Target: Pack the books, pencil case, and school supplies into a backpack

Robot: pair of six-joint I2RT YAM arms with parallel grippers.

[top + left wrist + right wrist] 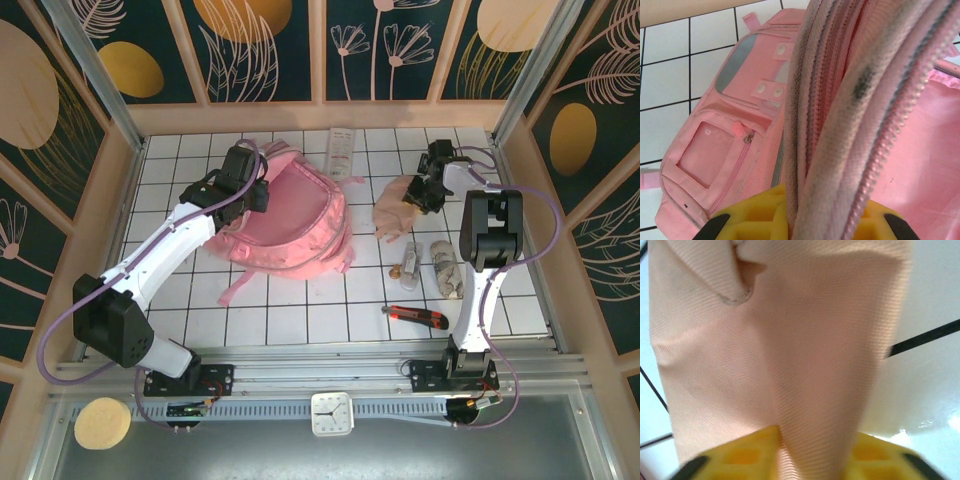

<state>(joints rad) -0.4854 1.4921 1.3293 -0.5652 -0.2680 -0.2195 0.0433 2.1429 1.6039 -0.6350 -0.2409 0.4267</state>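
While the left gripper (258,192) pinches the backpack (300,215) rim (propping the mouth open), the right gripper (420,195) nips the pencil case (392,215), likely to lift it.

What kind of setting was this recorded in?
Probably a staged robot booth, not a real room: a white tiled table boxed in by leaf-print panels on metal framing, with left arm and right arm bolted to a rail at its near edge.
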